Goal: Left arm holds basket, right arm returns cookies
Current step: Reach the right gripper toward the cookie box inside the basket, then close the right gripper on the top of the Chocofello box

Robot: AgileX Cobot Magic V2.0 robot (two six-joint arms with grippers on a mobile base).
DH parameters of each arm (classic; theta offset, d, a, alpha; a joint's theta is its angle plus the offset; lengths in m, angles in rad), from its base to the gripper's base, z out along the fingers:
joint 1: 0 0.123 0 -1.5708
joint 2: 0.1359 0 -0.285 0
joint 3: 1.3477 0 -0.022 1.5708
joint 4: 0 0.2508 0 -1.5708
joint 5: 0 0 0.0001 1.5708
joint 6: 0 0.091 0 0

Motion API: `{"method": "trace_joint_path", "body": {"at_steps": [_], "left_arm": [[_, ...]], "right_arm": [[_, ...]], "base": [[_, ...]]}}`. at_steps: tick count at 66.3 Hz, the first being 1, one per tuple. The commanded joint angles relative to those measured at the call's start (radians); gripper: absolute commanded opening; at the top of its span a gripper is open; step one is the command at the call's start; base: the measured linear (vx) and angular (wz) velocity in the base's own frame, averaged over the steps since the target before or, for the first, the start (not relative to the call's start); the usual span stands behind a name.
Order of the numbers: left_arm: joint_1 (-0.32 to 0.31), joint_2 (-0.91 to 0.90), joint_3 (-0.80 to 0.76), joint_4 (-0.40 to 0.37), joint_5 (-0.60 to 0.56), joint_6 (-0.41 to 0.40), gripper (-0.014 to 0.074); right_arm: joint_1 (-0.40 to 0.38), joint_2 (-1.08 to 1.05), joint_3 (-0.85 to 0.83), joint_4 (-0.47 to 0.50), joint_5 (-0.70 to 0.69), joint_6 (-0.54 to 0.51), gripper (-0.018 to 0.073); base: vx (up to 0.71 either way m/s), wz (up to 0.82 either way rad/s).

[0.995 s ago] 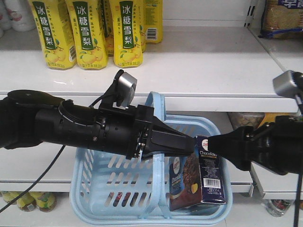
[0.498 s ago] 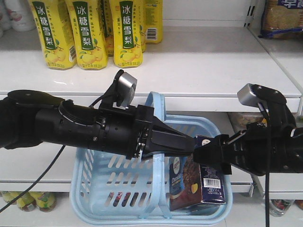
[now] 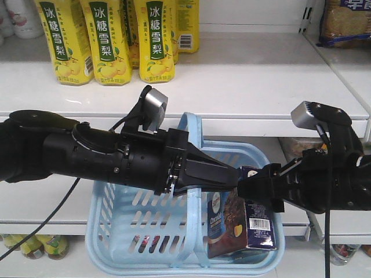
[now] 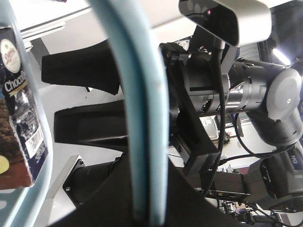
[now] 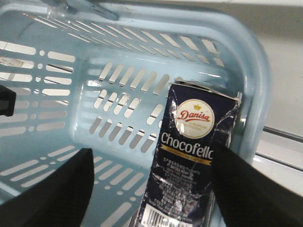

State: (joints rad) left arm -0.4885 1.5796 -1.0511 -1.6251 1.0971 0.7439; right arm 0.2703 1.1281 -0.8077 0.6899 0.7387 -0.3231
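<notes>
My left arm (image 3: 87,156) reaches in from the left. Its gripper (image 3: 223,174) is shut and reaches through under the arched handle (image 3: 191,130) of the light blue basket (image 3: 145,223), which hangs in front of the shelves. In the left wrist view the handle (image 4: 142,109) runs up in front of the jaws of the left gripper (image 4: 147,189). The navy Chocofello cookies box (image 3: 255,214) stands upright in the basket's right corner. My right gripper (image 3: 250,186) is open at the box's top. In the right wrist view the right gripper (image 5: 154,158) straddles the box (image 5: 189,156). One finger (image 5: 251,189) is at the box's right edge and the other (image 5: 52,189) is well apart.
Yellow drink bottles (image 3: 110,40) stand on the white upper shelf (image 3: 261,75). A packet (image 3: 345,20) lies at the top right. More goods sit on lower shelves (image 3: 35,246). The basket's slotted wall (image 5: 94,94) surrounds the box.
My right arm has shifted left and its wrist has turned, bringing its camera into view and the jaws around the box's top. The left arm and basket have not moved.
</notes>
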Motion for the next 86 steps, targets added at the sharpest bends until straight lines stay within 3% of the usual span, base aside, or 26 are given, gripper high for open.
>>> {"method": "trace_joint_path", "body": {"at_steps": [1, 41, 64, 86], "left_arm": [[0.004, -0.049, -0.037, -0.147, 0.008, 0.046, -0.0003], [0.004, -0.049, -0.037, -0.147, 0.008, 0.046, -0.0003], [0.004, -0.049, -0.037, -0.147, 0.008, 0.046, -0.0003], [0.004, -0.049, -0.037, -0.147, 0.008, 0.046, -0.0003]], "right_arm": [[-0.001, -0.005, -0.032, 0.018, -0.041, -0.014, 0.0489], [-0.001, 0.1, -0.032, 0.028, -0.038, -0.019, 0.0486], [-0.001, 0.176, -0.032, 0.094, -0.01, -0.108, 0.0486], [0.0, 0.269, -0.032, 0.094, -0.015, -0.119, 0.0464]], "base": [[0.0, 0.0], [0.0, 0.0], [0.0, 0.0], [0.0, 0.0]]}}
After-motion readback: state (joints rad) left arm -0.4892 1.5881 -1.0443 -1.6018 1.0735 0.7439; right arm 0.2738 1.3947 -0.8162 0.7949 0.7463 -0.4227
